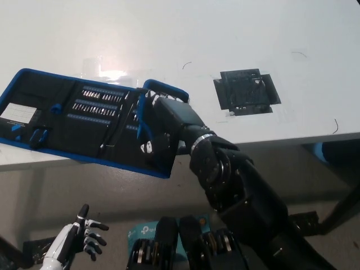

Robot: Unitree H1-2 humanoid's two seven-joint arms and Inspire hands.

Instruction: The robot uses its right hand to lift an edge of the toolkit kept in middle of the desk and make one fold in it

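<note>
1. The white left hand is seen low at the left, empty, fingers spread.
2. The right flap of the toolkit (spread at the desk's near edge) is gripped and raised by the black right hand.
3. Farther right, a black taped patch is seen on the white desk.

Black right hand raised, forearm extended; white left hand low, fingers spread.

I see a white desk carrying the opened blue-edged toolkit at its left front edge, overhanging slightly, and a black taped square patch toward the right.
</note>
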